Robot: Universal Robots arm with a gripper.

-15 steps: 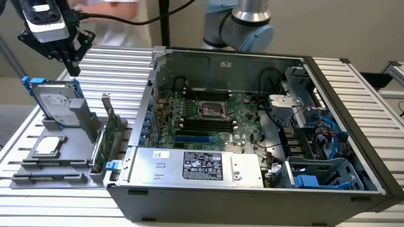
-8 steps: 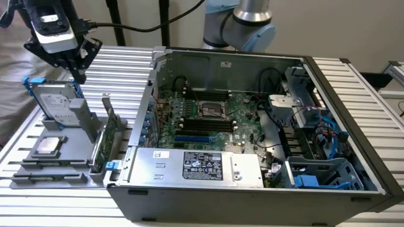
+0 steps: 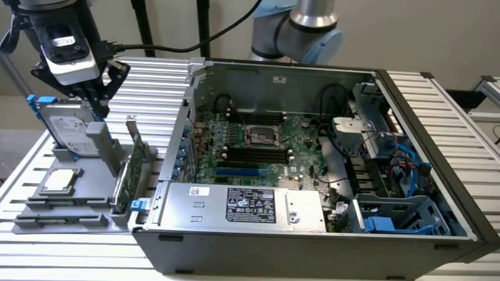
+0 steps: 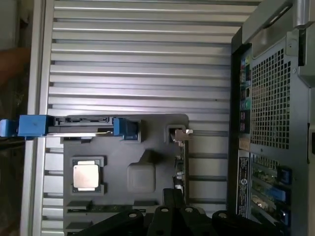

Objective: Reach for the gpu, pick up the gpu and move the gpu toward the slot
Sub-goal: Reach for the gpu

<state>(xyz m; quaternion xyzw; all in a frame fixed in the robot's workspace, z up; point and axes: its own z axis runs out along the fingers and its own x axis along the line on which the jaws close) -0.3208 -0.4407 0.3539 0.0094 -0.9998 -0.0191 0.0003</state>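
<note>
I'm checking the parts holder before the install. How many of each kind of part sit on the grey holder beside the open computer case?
On the grey holder:
Hard drive with blue rails: 1
GPU card: 1
Square silver chip: 1
Total: 3
What the long front slots hold is too unclear to count.

We are logging: gpu (image 3: 136,165), green board, silver bracket; hard drive (image 3: 69,132), silver with blue rails; CPU chip (image 3: 62,181), silver; holder tray (image 3: 86,213), plain grey; motherboard (image 3: 308,140), green; power supply (image 3: 187,205), silver, black-and-white label; computer case (image 3: 312,252), dark grey; table (image 3: 156,82), silver, ribbed in parallel slats.
</note>
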